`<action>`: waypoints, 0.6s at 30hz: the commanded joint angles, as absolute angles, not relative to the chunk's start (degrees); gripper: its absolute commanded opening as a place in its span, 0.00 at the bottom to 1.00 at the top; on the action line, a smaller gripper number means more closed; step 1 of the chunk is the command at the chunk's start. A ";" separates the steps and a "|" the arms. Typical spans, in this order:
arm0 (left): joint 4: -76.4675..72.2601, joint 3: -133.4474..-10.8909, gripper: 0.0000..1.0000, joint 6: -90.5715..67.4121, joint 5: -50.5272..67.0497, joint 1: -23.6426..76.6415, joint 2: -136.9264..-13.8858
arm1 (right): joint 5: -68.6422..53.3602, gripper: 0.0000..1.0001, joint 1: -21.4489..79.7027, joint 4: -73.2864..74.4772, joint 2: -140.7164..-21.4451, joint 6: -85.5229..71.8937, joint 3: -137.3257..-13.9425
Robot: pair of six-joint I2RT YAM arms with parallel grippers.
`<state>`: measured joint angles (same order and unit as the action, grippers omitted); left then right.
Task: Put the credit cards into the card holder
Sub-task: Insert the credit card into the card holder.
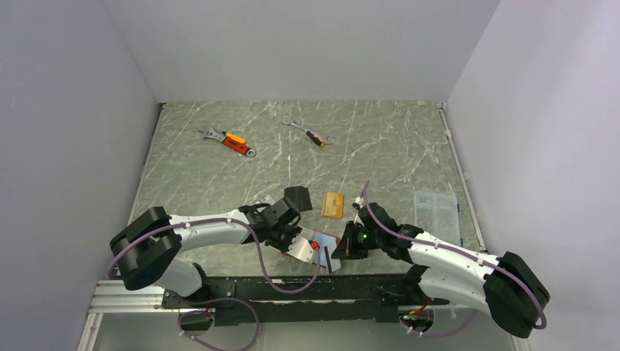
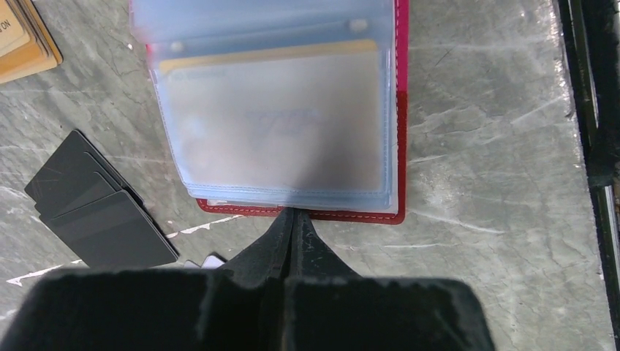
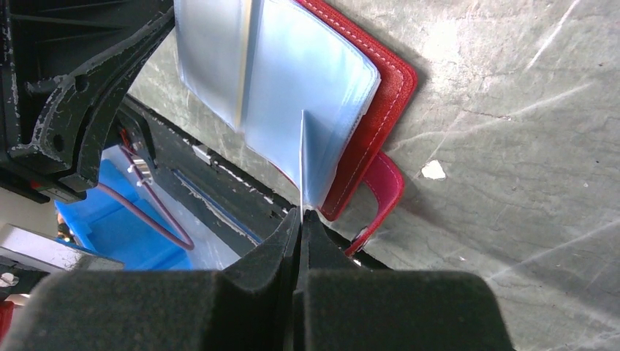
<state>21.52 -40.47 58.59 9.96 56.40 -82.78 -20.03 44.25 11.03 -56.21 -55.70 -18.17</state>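
Observation:
The red card holder (image 2: 399, 146) lies open near the table's front edge (image 1: 313, 246), pale blue pockets up. A pale card with a gold edge (image 2: 278, 124) sits inside the top pocket. My left gripper (image 2: 293, 213) is shut, its tips resting on the holder's left red rim. My right gripper (image 3: 302, 213) is shut on a thin pale blue pocket leaf (image 3: 316, 153), holding it upright beside the holder's snap tab (image 3: 385, 189). Loose black credit cards (image 2: 102, 216) are fanned out on the table behind the holder. Orange-gold cards (image 1: 333, 205) lie just behind it.
Two wrenches (image 1: 228, 140) (image 1: 312, 135) lie at the back of the table. A clear plastic box (image 1: 436, 210) stands at the right. The table's front rail (image 2: 599, 110) runs close beside the holder.

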 commanded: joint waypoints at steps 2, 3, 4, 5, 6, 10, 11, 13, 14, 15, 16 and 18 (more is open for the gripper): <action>22.08 -37.56 0.01 56.20 10.38 58.82 -82.39 | -20.10 0.00 43.02 9.38 -56.43 -55.58 -18.28; 22.18 -37.32 0.01 55.82 10.67 59.71 -82.34 | -20.31 0.00 42.54 9.32 -56.49 -55.41 -18.33; 22.56 -37.20 0.01 55.31 11.17 60.68 -82.38 | -20.55 0.00 42.07 9.41 -56.62 -54.99 -18.42; 23.11 -37.14 0.00 54.64 11.69 61.66 -82.42 | -20.76 0.00 41.61 9.64 -56.64 -54.62 -18.60; 23.52 -37.05 0.00 53.76 12.14 62.78 -82.52 | -20.87 0.00 41.28 9.77 -56.63 -54.32 -18.69; 23.48 -35.98 0.00 51.62 12.57 65.82 -81.77 | -21.35 0.00 40.58 10.14 -56.17 -53.51 -19.24; 23.37 -35.89 0.00 51.27 12.52 65.97 -81.54 | -21.53 0.00 40.66 10.28 -56.30 -53.35 -19.56; 23.55 -35.79 0.00 50.88 12.19 66.01 -81.22 | -21.43 0.00 40.65 10.03 -56.19 -52.97 -19.98; 23.58 -35.73 0.00 50.72 11.93 66.01 -80.93 | -21.06 0.00 40.61 9.79 -56.03 -52.91 -20.17; 23.60 -35.65 0.00 50.70 11.54 66.05 -80.77 | -20.41 0.00 40.65 9.57 -55.87 -52.89 -20.27; 23.57 -35.54 0.00 50.56 10.90 65.97 -80.35 | -19.34 0.00 40.59 9.30 -55.64 -52.83 -20.44; 23.93 -35.63 0.00 50.46 9.55 65.92 -79.56 | -17.27 0.00 40.79 7.29 -54.92 -53.50 -20.19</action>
